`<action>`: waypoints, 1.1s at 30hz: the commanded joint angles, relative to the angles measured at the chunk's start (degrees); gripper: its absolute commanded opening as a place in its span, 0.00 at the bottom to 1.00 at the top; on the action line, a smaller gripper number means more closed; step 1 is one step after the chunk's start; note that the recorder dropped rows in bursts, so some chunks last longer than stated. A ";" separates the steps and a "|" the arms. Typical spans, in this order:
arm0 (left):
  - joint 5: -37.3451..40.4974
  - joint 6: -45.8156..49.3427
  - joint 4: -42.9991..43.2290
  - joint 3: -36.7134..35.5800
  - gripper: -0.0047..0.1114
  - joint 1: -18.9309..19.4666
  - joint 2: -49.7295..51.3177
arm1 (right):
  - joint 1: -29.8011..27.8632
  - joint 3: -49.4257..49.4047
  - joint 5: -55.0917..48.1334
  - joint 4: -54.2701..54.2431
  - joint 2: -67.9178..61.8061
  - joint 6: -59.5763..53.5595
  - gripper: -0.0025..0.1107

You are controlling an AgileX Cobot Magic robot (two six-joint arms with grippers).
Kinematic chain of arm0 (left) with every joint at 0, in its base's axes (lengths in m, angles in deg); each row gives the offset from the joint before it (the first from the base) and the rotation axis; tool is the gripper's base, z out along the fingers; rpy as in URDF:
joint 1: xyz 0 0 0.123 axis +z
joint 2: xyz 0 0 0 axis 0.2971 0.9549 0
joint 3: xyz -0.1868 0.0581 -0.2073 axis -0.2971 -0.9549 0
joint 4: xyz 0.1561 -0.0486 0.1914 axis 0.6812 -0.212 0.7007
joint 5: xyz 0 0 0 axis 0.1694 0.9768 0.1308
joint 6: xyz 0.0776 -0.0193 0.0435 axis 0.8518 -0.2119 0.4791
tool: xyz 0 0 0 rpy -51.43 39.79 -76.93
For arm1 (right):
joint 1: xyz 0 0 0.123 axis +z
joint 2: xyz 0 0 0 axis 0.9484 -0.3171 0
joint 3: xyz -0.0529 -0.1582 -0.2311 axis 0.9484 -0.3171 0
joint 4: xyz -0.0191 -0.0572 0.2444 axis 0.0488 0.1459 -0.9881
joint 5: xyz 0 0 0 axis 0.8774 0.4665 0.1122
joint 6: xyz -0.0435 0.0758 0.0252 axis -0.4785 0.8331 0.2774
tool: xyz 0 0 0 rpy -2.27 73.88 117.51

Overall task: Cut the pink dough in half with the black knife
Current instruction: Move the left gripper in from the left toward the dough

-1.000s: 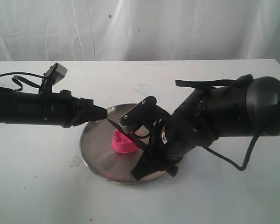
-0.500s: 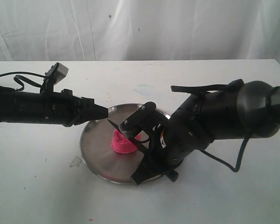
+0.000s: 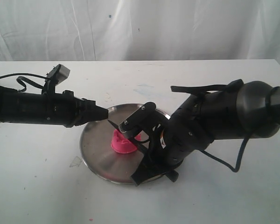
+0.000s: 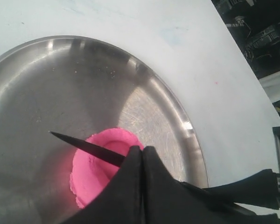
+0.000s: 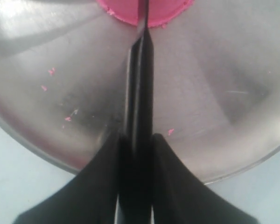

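The pink dough (image 3: 122,143) sits as one lump near the middle of a round steel plate (image 3: 95,149). The black knife (image 3: 126,135) lies across its top, tip pointing at the left arm. My right gripper (image 3: 147,164) is shut on the knife's handle at the plate's near right side. In the right wrist view the right gripper (image 5: 136,138) clamps the knife (image 5: 141,70), whose blade runs into the middle of the dough (image 5: 119,10). My left gripper (image 3: 103,113) is shut and empty, over the plate's far left rim, apart from the dough. The left wrist view shows its fingertips (image 4: 136,154), the dough (image 4: 95,175) and the knife (image 4: 86,146).
The plate (image 5: 214,70) rests on a white table (image 3: 37,186) and carries small pink crumbs (image 5: 51,71). A white curtain (image 3: 140,28) hangs behind the table. The right arm's bulky body (image 3: 224,116) and cable stand over the table's right half.
The right arm has rolled and sunk a little, keeping the knife across the dough. The left arm has edged slightly toward the plate.
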 commanded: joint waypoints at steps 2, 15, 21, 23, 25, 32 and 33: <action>3.57 0.48 -1.34 3.13 0.04 -0.29 3.63 | -0.14 -0.05 0.06 0.05 0.10 0.22 0.02; 4.20 0.14 -1.34 6.26 0.04 -0.29 9.47 | -0.14 -0.05 -0.04 0.05 0.10 0.22 0.02; 3.94 0.14 -1.34 6.47 0.04 -0.29 9.82 | -0.14 -0.05 -0.04 0.05 0.10 0.22 0.02; 3.94 0.14 -1.34 6.88 0.04 -0.29 9.82 | -0.14 -0.05 -0.04 0.05 0.10 0.22 0.02; 3.94 -0.01 -1.34 8.05 0.04 -0.29 9.82 | -0.14 -0.05 -0.04 0.05 0.10 0.22 0.02; 2.09 -0.01 -1.34 8.96 0.04 -0.29 10.03 | -0.14 -0.05 -0.28 0.05 0.10 0.22 0.02; 2.09 -0.01 -1.34 8.96 0.04 -0.29 10.16 | -0.14 -0.05 -0.28 0.05 0.10 0.22 0.02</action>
